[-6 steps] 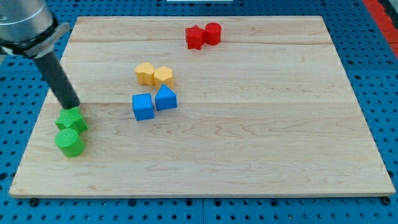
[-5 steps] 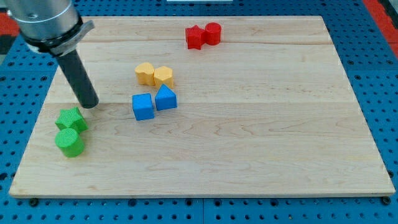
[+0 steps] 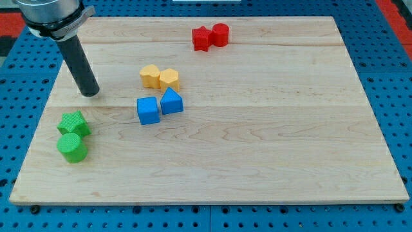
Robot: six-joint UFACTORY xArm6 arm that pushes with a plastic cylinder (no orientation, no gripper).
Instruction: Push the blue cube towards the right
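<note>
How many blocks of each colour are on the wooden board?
Red: 2, a red star and a red cylinder
Yellow: 2, two yellow blocks
Blue: 2, a blue cube and a blue wedge
Green: 2, a green star and a green cylinder
Total: 8

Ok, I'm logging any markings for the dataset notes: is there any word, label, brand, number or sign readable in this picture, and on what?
None: no readable text in the camera view.
The wooden board is bare wood grain.
The blue cube and the other coloured blocks have plain faces.
The rod ending in my tip, up and to the view's left of the blue cube, shows no label.
The blue pegboard has only holes.
</note>
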